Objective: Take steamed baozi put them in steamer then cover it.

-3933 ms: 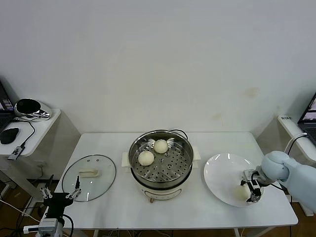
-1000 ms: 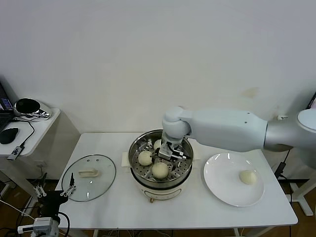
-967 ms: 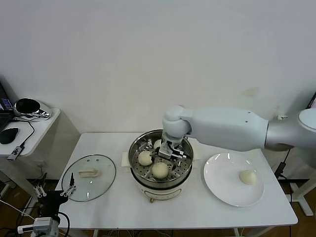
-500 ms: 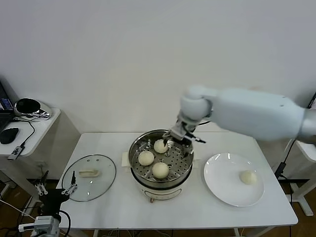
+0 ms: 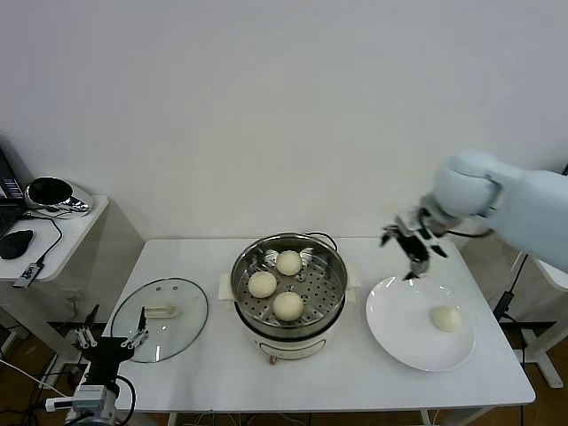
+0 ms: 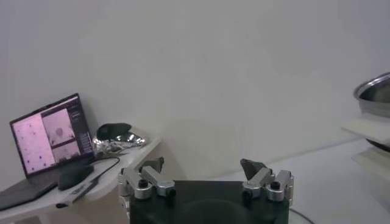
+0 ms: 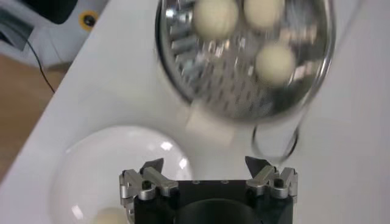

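Note:
The steamer (image 5: 330, 266) stands at the table's middle with three steamed baozi on its perforated tray (image 5: 288, 263) (image 5: 262, 284) (image 5: 287, 304). One more baozi (image 5: 445, 318) lies on the white plate (image 5: 390, 302) to the right. My right gripper (image 5: 410, 246) hangs open and empty in the air above the plate's far left rim. Its wrist view shows the steamer (image 7: 228, 85) beyond the open gripper (image 7: 204, 165) and the plate (image 7: 116, 164) below. The glass cover (image 5: 160, 306) lies flat left of the steamer. My left gripper (image 5: 111, 342) waits open, raised beside the table's front left corner.
A side table (image 5: 62, 232) at the far left carries a mouse and a dark helmet-like object; a laptop (image 6: 49, 131) shows there in the left wrist view. A cable runs behind the steamer. The plate sits near the table's right edge.
My right gripper let a third baozi go in the steamer, rose out of it and swung right to above the plate. The left arm barely shifted.

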